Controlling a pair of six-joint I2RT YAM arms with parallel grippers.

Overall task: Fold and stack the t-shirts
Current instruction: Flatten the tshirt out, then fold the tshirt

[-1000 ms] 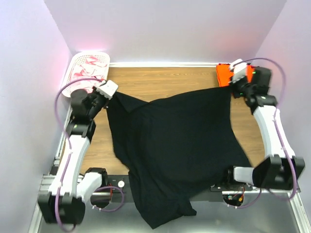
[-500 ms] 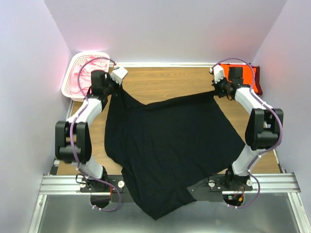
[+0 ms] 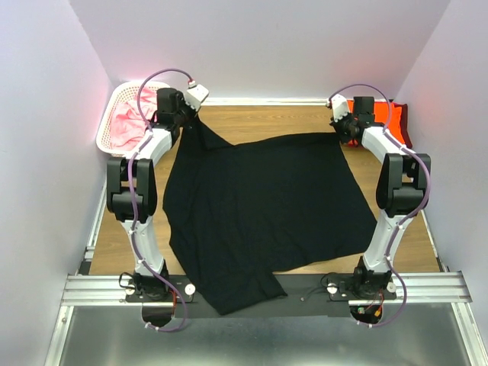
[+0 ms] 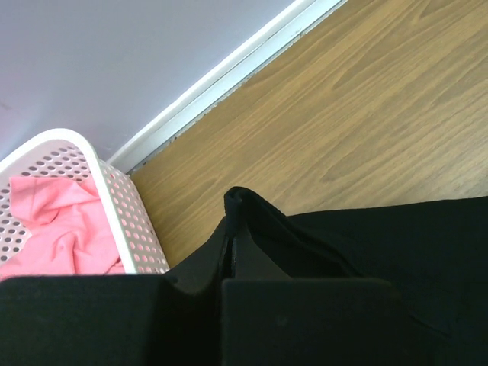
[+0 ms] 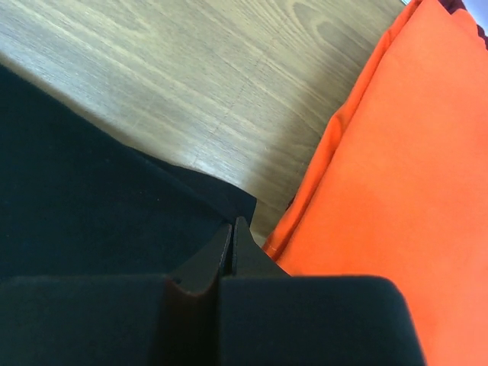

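A black t-shirt [image 3: 259,206] lies spread over the wooden table, and its near end hangs over the front rail. My left gripper [image 3: 191,122] is shut on its far left corner [image 4: 238,200], next to the basket. My right gripper [image 3: 341,130] is shut on the far right corner [image 5: 242,204], right beside a folded bright orange t-shirt [image 3: 383,114] [image 5: 396,175]. A dark maroon t-shirt [image 3: 403,128] shows under the orange one. Pink t-shirts [image 3: 126,126] [image 4: 53,221] lie crumpled in the basket.
The white lattice basket [image 3: 137,85] [image 4: 114,206] stands on the table's far left corner. A white wall strip [image 3: 259,101] runs along the far edge. Purple walls close in on three sides. The metal rail [image 3: 427,286] crosses the near edge.
Both arms have stretched toward the far edge, dragging the black t-shirt up the table and pulling it flatter. Less cloth hangs over the near rail.
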